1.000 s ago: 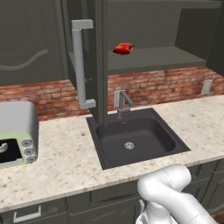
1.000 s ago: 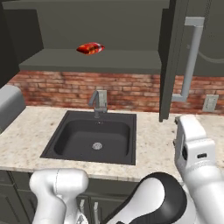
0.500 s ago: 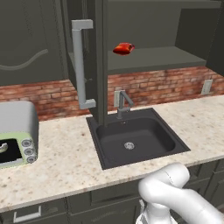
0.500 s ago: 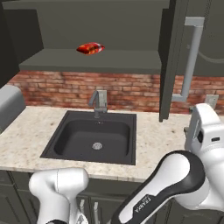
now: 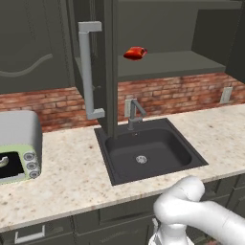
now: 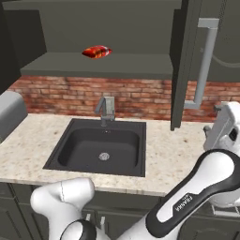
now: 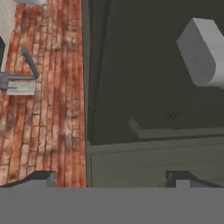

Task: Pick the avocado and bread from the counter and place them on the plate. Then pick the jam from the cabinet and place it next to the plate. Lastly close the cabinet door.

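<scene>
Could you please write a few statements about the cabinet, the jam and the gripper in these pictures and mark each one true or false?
1. The jam sits on the cabinet shelf. True.
2. The cabinet door is closed. False: it stands open, edge-on beside the shelf.
3. The gripper is shut on the jam. False: it is open and holds nothing.
4. A faucet stands behind the dark sink. True.
5. The door's bar handle is light grey. True.
</scene>
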You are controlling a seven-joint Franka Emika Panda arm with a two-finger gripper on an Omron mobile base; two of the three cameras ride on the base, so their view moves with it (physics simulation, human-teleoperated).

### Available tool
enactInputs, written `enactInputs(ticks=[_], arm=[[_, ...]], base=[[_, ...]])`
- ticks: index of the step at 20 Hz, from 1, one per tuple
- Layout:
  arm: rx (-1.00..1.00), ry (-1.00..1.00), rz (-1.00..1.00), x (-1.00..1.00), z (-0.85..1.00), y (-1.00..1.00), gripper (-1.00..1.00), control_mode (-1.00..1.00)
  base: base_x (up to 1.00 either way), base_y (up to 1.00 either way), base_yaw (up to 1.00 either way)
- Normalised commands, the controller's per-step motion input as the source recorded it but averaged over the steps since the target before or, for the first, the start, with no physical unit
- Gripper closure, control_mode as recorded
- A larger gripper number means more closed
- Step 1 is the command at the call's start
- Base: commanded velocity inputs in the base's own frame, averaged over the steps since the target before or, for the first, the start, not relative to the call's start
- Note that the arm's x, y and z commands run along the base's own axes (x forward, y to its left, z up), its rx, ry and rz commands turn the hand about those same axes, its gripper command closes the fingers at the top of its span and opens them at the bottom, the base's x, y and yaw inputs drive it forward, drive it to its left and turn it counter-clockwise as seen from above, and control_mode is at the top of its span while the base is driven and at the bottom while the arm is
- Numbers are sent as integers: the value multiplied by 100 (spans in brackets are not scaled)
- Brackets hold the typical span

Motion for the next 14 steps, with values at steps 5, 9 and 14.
enactInputs(ticks=[5,9,14], arm=[[10,0,22,11,1,-48,-100,-100],[9,0,23,22,0,-35,-100,-100],[1,0,9,54,0,-4,-100,-100]], base=[[0,0,0],[0,0,0],[0,0,0]])
